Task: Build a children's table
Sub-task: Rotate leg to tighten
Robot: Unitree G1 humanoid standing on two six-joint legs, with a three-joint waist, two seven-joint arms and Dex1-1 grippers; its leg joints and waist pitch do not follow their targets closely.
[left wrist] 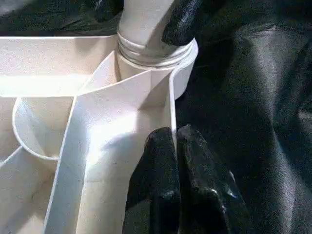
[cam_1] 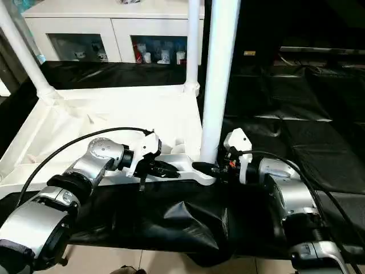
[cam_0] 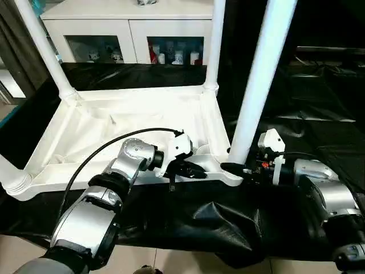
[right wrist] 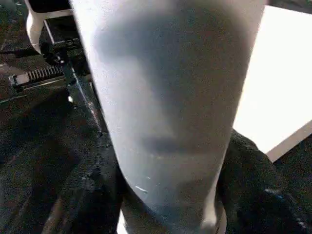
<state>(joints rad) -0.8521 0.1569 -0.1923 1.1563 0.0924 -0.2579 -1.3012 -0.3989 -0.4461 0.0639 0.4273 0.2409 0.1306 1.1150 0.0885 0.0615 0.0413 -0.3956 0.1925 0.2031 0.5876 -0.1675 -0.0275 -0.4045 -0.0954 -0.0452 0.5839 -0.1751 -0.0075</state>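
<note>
The white children's table lies upside down, its ribbed top (cam_0: 114, 125) on a black cloth. Legs stand in the far-left (cam_0: 45, 45) and far-right (cam_0: 215, 45) sockets, and the lower part of another leg shows in the near-left one. The near-right leg (cam_0: 259, 80) stands in its corner socket, where my right gripper (cam_0: 235, 167) is shut around its base. In the right wrist view the leg (right wrist: 170, 112) sits between the black fingers (right wrist: 253, 185). My left gripper (cam_0: 191, 169) is shut on the table's front rim (left wrist: 171, 97) just left of that corner.
A white cabinet (cam_0: 131, 28) with glass doors stands behind the table. The black cloth (cam_0: 217, 222) bunches in folds in front of the near-right corner and spreads out to the right. Pale floor tiles (cam_0: 171, 262) show at the front edge.
</note>
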